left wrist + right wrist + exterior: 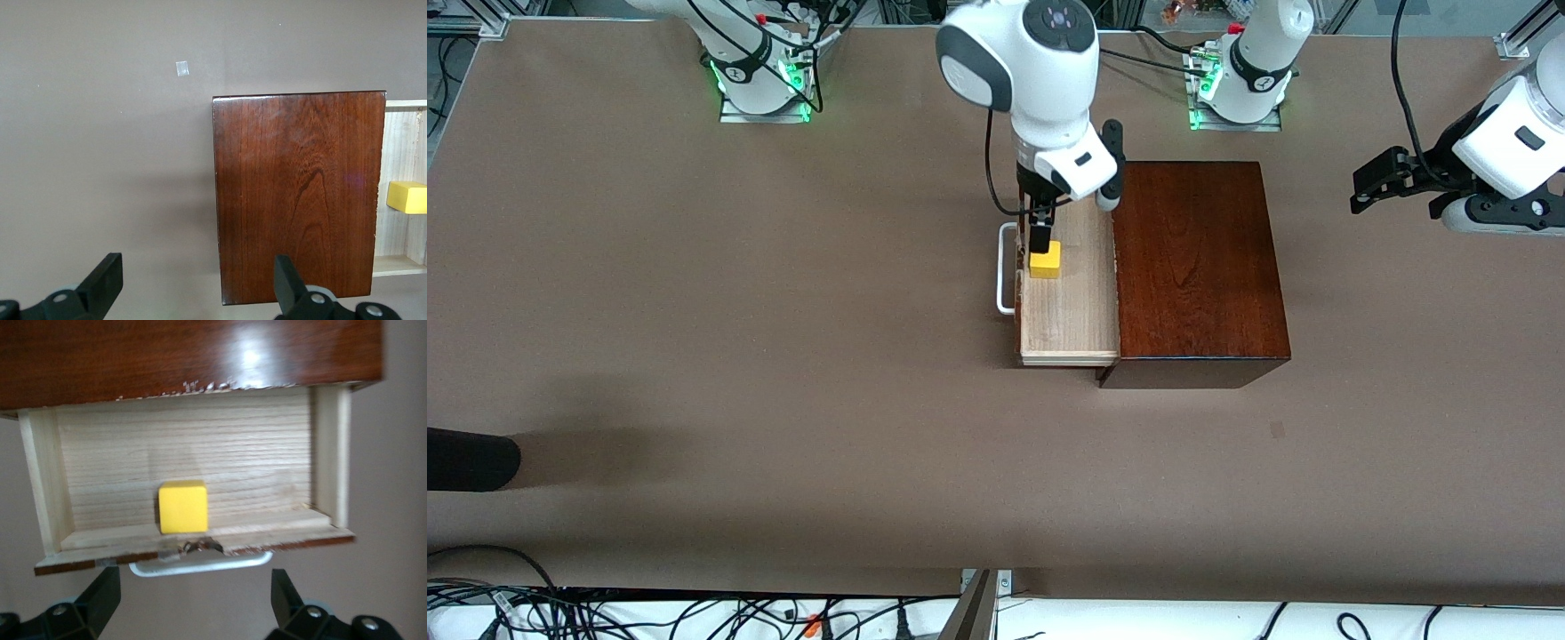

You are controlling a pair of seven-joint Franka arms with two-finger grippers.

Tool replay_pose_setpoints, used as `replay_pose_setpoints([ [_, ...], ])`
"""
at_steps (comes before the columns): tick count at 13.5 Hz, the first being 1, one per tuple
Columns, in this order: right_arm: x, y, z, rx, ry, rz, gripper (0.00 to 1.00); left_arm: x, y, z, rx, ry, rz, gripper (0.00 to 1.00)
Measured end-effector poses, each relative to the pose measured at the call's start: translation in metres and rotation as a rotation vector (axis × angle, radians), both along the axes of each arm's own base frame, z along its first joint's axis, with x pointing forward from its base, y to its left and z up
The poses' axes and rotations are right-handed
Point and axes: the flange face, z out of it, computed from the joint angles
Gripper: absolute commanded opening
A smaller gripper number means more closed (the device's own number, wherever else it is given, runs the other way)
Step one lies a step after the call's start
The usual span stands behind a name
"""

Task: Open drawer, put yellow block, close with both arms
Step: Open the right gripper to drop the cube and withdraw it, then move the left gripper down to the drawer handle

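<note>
Drawer [1069, 302] open, yellow block [1045, 260] resting inside near handle end — placement done. Right gripper [1041, 233] spread above block (released). Left gripper [1383, 182] spread, waiting off box's end. Closing outstanding.

Matte brown tabletop [738, 338] spans the scene, evenly lit. Tangled black cables [605, 613] lie along its near edge. Aluminium frame rails [480, 22] border the corners.

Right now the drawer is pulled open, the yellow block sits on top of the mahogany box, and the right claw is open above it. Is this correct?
Not quite. The yellow block sits inside the open drawer, on its pale wood floor near the front, not on the mahogany box. The right wrist view shows this. The right claw is indeed open above it.
</note>
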Motion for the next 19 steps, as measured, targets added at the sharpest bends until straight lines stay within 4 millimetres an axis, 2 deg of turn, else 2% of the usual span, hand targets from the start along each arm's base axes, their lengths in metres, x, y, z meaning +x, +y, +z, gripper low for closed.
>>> replay_pose_setpoints([
  [2,0.026,-0.035,0.043,0.036,-0.028,-0.060,1.00,0.000,0.000,0.000,0.000,0.000,0.000,1.00],
  [4,0.065,-0.087,0.079,0.102,-0.028,-0.152,1.00,0.000,0.000,0.000,0.000,0.001,0.000,1.00],
  [6,0.098,-0.145,0.105,0.147,0.004,-0.241,1.00,0.001,0.000,-0.002,0.000,0.004,0.000,1.00],
  [9,0.109,-0.219,0.138,0.112,0.088,-0.345,1.00,0.001,-0.004,-0.002,0.000,0.004,-0.008,1.00],
  [11,0.110,-0.268,0.163,0.108,0.108,-0.425,1.00,-0.001,-0.019,-0.002,0.000,0.003,-0.038,1.00],
  [13,0.108,-0.321,0.176,0.118,0.132,-0.538,1.00,-0.003,-0.053,0.001,-0.005,-0.013,-0.105,1.00],
  [14,0.105,-0.352,0.179,0.118,0.151,-0.602,1.00,-0.005,-0.081,0.007,-0.011,-0.029,-0.161,1.00],
  [16,0.094,-0.414,0.181,0.124,0.186,-0.733,1.00,-0.017,-0.151,0.018,-0.032,-0.056,-0.295,1.00],
  [17,0.088,-0.442,0.177,0.125,0.205,-0.810,1.00,-0.025,-0.186,0.019,-0.044,-0.059,-0.363,1.00],
  [19,0.080,-0.489,0.167,0.124,0.239,-0.939,1.00,-0.042,-0.242,0.012,-0.064,-0.045,-0.471,1.00],
])
